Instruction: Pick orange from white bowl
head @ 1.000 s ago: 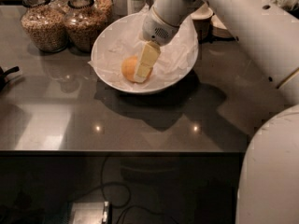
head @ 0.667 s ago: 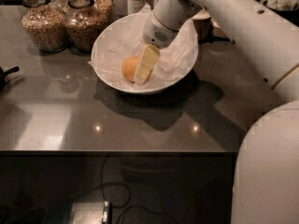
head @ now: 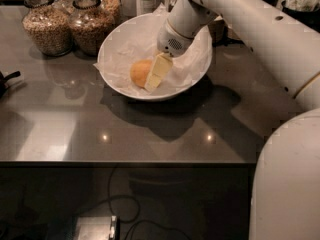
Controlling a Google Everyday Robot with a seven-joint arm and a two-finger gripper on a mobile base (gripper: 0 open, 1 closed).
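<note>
Barely shifted since before, the cream gripper (head: 158, 74) sat at three o'clock of the round yellow-orange orange (head: 139, 72) in the wide white paper-lined bowl (head: 114, 81), its grip impossible to tell.

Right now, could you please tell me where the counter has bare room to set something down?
The counter is bare along its near edge, in front of the white bowl, and left of it below the grain jars. The back is crowded. The pincer sits inside the bowl beside the orange, and the arm crosses the right side.
</note>
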